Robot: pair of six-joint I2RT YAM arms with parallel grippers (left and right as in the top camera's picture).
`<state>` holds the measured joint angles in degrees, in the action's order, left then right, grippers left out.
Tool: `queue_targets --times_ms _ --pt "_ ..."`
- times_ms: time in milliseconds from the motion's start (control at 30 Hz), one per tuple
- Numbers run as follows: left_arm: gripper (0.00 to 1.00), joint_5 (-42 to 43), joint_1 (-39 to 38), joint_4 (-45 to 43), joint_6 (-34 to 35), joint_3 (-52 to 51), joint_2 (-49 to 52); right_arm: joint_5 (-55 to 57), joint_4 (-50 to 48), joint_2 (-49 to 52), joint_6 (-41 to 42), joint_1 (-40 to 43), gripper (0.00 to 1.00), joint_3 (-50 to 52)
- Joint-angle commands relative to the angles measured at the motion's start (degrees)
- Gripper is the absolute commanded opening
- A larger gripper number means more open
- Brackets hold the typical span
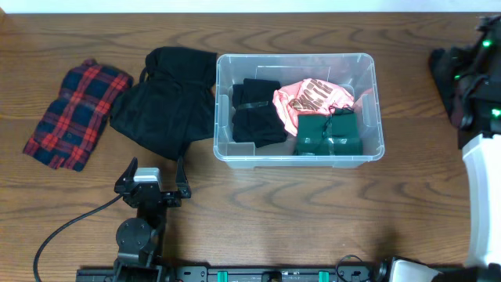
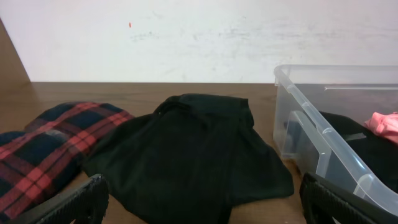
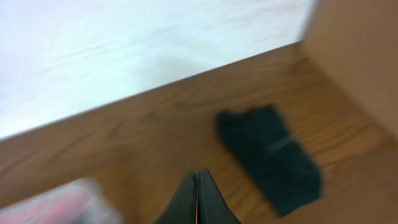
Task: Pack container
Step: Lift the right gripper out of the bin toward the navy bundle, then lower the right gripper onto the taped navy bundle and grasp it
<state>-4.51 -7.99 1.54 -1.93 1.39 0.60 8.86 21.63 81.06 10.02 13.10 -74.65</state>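
The clear plastic container [image 1: 221, 110] stands mid-table. It holds folded black clothes [image 1: 257, 111], a pink garment [image 1: 311, 97] and a folded dark green piece [image 1: 327, 133]. A black garment [image 1: 168, 100] and a red-and-blue plaid garment [image 1: 74, 113] lie on the table to its left. My left gripper [image 2: 205, 211] is open and empty, low over the table in front of the black garment [image 2: 193, 149], with the container's corner [image 2: 323, 134] at its right. My right gripper [image 3: 197, 186] is shut with nothing in it, above bare wood near a blurred dark cloth [image 3: 270, 155].
My right arm [image 1: 466, 74] sits at the table's far right edge. The left arm's base and cable [image 1: 137, 235] are at the front left. A white wall runs behind the table's back edge in the left wrist view.
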Motion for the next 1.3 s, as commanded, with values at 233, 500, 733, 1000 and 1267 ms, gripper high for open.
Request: queue_targets --times_ms 233,500,733,1000,1267 --pt "0.98 -1.09 -0.09 2.08 -0.76 -1.16 -0.33 4.63 -11.58 13.2 -5.09 12.26 0.01 -0.68" --pt "0.98 -1.09 -0.09 2.08 -0.76 -1.16 -0.33 -1.4 -22.16 25.03 -7.19 19.58 0.1 -0.68" --pt "0.98 -1.09 -0.09 2.08 -0.76 -1.16 -0.33 -6.16 -28.28 32.26 -7.61 21.22 0.17 -0.68" --pt "0.98 -1.09 -0.09 2.08 -0.76 -1.16 -0.33 -10.16 -32.2 39.43 -10.16 21.0 0.27 -0.68" --pt "0.98 -1.09 -0.09 2.08 -0.76 -1.16 -0.33 -13.66 -30.01 44.09 -9.81 21.0 0.34 -0.68"
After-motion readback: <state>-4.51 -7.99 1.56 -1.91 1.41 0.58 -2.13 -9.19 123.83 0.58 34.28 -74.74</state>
